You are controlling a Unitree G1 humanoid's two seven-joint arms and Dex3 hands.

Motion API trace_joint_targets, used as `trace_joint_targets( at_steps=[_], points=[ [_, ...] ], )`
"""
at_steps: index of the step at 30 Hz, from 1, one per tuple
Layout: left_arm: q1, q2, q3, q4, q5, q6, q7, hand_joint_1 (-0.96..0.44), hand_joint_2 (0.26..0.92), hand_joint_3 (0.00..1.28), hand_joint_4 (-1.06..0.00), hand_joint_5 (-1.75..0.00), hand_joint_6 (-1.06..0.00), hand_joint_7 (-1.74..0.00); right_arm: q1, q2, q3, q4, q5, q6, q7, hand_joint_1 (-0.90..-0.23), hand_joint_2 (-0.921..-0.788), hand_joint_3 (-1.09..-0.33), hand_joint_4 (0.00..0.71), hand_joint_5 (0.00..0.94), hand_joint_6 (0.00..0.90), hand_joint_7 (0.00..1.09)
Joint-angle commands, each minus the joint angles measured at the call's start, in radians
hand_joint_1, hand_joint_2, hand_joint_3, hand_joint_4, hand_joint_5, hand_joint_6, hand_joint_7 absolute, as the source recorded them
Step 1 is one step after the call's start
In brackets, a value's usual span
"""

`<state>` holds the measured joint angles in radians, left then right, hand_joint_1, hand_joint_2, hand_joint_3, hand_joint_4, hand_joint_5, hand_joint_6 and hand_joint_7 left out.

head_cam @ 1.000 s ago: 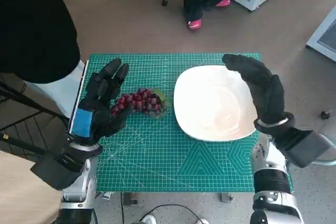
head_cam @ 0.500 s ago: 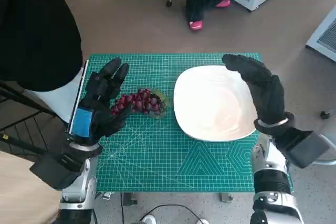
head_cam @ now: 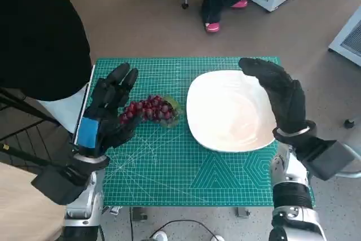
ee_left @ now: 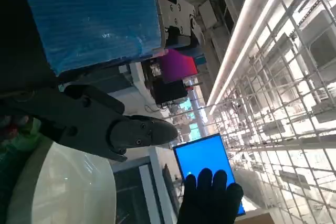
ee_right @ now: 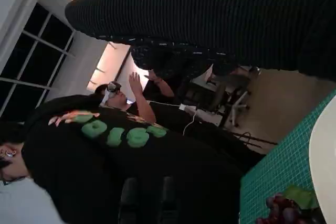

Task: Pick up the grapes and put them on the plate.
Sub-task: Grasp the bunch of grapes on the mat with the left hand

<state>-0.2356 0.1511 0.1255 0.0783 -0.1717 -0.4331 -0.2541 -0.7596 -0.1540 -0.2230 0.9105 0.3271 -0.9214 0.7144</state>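
Now left hand (head_cam: 107, 114) well above the grapes (head_cam: 148, 110), no grip yet; plate (head_cam: 228, 111) waits bare.
Grapes lie on the green mat (head_cam: 169, 167) of the worktop, between left hand and plate, near the plate's edge. Left fingers (head_cam: 121, 77) are spread, holding nothing; right hand (head_cam: 279, 97) hovers over the plate's far side, fingers apart, empty. Risks: a loose bunch can shed berries or slip from a shallow grasp; a sweep could push it into the plate rim. Count: one bunch, one plate, one mat, two hands.
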Motion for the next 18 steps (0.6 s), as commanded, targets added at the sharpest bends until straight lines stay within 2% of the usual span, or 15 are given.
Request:
trace_joint_targets(
  at_steps=[1, 10, 14, 18],
  points=[
    [0.007, 0.001, -0.001, -0.008, -0.007, 0.001, -0.003, -0.42, 0.921, 0.29, -0.34, 0.00, -0.12, -0.50, 0.024, -0.006, 0.009, -0.006, -0.013, 0.016, -0.008, -0.477, -0.921, -0.518, 0.325, 0.000, 0.322, 0.00],
    [0.000, 0.050, 0.011, -0.030, 0.036, 0.039, 0.004, -0.41, 0.921, 0.28, -0.31, 0.00, -0.11, -0.49, 0.023, -0.009, 0.013, -0.006, -0.018, 0.014, -0.016, -0.479, -0.921, -0.520, 0.325, 0.000, 0.322, 0.00],
    [0.002, 0.128, 0.015, -0.094, 0.216, 0.110, 0.062, -0.42, 0.921, 0.26, -0.23, 0.00, -0.07, -0.43, 0.022, -0.009, 0.013, -0.003, -0.018, 0.014, -0.015, -0.476, -0.921, -0.522, 0.325, 0.000, 0.321, 0.00],
    [-0.004, 0.209, 0.000, -0.183, 0.443, 0.234, 0.104, -0.45, 0.921, 0.20, -0.14, 0.00, -0.04, -0.30, 0.020, -0.009, 0.013, 0.002, -0.019, 0.014, -0.015, -0.471, -0.921, -0.524, 0.323, 0.000, 0.320, 0.00]
  ],
)
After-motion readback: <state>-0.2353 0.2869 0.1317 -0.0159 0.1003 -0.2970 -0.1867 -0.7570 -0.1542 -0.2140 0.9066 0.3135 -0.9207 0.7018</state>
